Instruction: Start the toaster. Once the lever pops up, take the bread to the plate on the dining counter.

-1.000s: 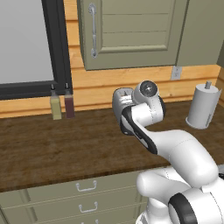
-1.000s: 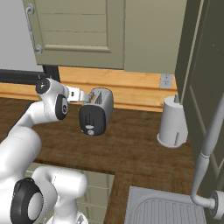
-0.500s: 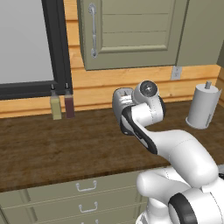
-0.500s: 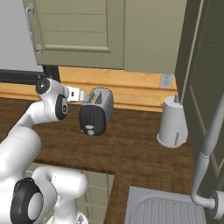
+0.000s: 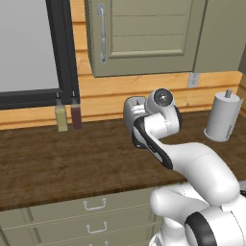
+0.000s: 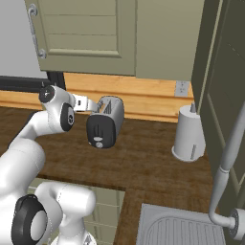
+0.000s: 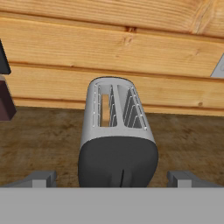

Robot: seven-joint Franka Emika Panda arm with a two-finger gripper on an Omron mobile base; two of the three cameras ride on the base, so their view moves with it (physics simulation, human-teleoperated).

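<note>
Silver-grey, the toaster [image 7: 117, 131] stands on the dark wood bench [image 6: 153, 162] against the plank wall, black end face toward the arm. The tool [image 7: 113, 178] hangs open before that face, fingertips either side, apparently lined up to press the lever. Tan bread [image 7: 105, 109] sits in 1 slot.

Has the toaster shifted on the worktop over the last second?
No. In the right base view the toaster sits at the same spot relative to the paper-towel roll and the wall outlet as before.
</note>
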